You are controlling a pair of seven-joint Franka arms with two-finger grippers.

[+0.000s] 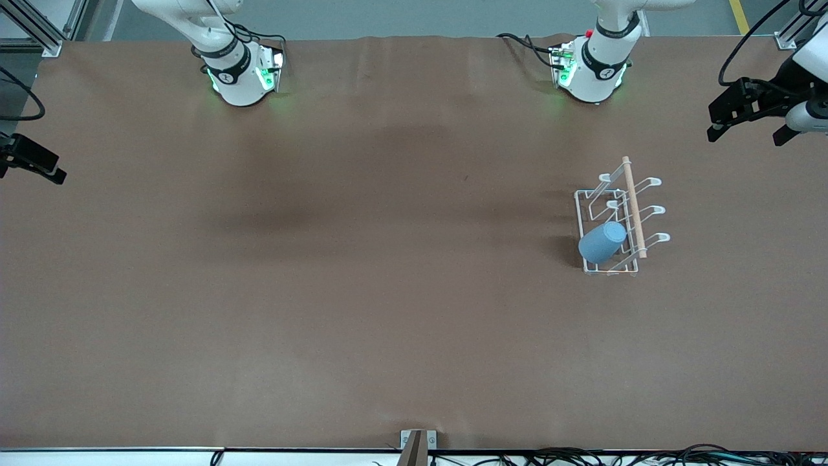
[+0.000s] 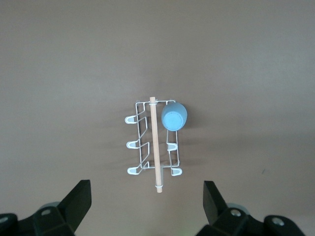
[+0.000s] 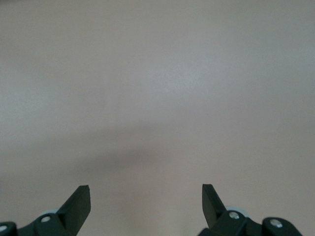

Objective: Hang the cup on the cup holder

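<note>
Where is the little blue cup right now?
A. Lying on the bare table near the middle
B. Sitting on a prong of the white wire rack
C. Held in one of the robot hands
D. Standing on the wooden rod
B: the cup sits over a prong of the cup holder, at the rack's end nearer the front camera, while the left gripper and the right gripper are both open and empty.

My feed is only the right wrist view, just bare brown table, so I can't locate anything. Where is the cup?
Observer: The small blue-grey plastic tumbler sits tilted on the white wire rack with a wooden rod, toward the left arm's end of the table.
Operator: Is a gripper holding it?
Observer: No. The left gripper is open, in the air, clear of the rack; the right gripper waits open at its own end.
</note>
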